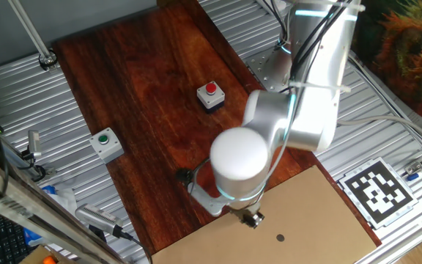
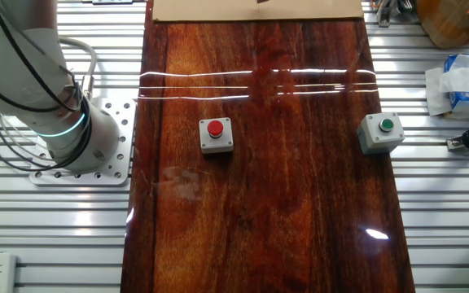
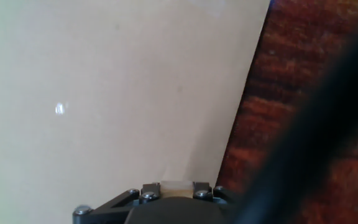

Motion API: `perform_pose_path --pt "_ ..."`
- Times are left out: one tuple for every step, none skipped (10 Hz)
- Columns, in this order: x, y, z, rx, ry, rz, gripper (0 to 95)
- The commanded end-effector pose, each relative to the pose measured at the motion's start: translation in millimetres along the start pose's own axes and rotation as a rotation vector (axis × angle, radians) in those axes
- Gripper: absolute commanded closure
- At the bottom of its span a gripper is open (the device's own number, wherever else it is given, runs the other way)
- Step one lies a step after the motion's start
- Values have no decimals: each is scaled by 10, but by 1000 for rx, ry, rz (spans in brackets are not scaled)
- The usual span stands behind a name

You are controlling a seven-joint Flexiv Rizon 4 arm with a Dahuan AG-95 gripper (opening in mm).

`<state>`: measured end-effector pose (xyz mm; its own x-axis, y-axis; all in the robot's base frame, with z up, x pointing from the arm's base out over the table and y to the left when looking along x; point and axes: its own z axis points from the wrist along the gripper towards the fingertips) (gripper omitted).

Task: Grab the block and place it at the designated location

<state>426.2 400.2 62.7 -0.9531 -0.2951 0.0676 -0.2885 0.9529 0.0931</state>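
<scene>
Gripper (image 3: pixel 176 191) clamped on the block (image 3: pixel 176 185), apparently, hovering over cardboard sheet (image 1: pixel 328 213) short of the designated location (image 1: pixel 280 237). Risk: releasing early, landing off the dot.

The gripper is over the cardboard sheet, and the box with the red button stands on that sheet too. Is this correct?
Not quite. One fixed view shows the gripper over the cardboard sheet, but the box with the red button stands on the dark wooden board, apart from the sheet.
</scene>
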Motion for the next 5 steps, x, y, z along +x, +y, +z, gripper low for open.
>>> perform_pose_path --pt "54 201 12 4 5 21 950" --pt "67 246 17 4 6 24 950" --pt "98 396 58 4 10 56 950" --pt "131 526 112 4 10 71 950" --pt "170 595 133 1 11 84 950"
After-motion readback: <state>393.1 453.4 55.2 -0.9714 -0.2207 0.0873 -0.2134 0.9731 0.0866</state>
